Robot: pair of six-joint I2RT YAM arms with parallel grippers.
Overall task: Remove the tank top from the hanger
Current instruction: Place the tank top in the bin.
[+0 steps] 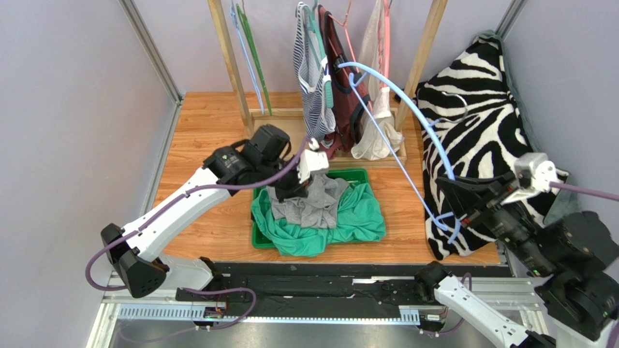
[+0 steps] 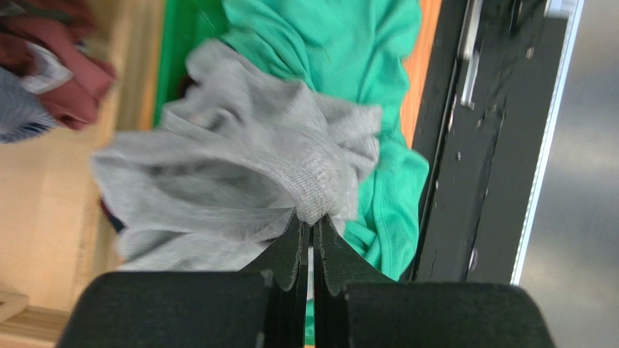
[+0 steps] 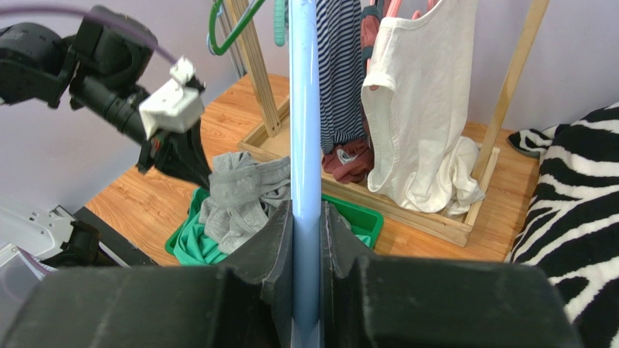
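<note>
My left gripper (image 2: 314, 221) is clenched on a bunched fold of the grey ribbed tank top (image 2: 240, 174). The top droops onto the green cloth (image 1: 363, 217) in the green plastic tray (image 1: 361, 174), mid-table toward the near edge. By the right edge, my right gripper (image 3: 306, 217) is clamped around the light-blue plastic hanger (image 3: 305, 145), well apart from the top.

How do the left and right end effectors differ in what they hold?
The left end effector pinches the bunched gray tank top over the green bin; the right end effector clamps a bare light-blue hanger. The left sits mid-table, the right beside the zebra cloth. Both are shut.
</note>
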